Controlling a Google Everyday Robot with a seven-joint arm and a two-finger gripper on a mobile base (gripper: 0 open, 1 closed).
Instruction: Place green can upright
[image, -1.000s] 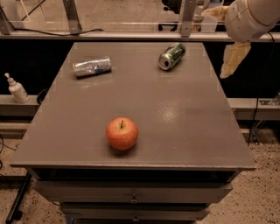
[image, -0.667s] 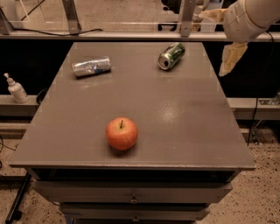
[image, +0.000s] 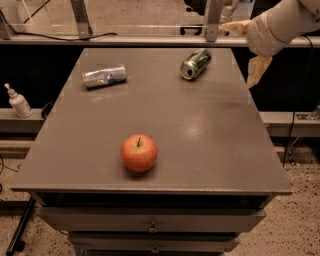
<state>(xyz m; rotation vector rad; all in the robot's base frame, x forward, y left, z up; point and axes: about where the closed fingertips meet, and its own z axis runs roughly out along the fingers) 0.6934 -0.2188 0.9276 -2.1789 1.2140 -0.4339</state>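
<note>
The green can (image: 195, 63) lies on its side at the far right of the grey table (image: 210, 130), its silver top facing the front left. My gripper (image: 246, 49) hangs at the table's far right edge, just right of the can and above table height. Its two pale fingers are spread apart: one finger (image: 234, 27) points left behind the can, the other finger (image: 259, 70) points down beside the table edge. Nothing is between them.
A silver can with blue markings (image: 104, 76) lies on its side at the far left. A red apple (image: 139, 152) sits near the front middle. A white bottle (image: 19, 102) stands on a ledge to the left. A rail with posts runs behind the table.
My gripper has shifted slightly left and down towards the green can. The cans and the apple have not moved.
</note>
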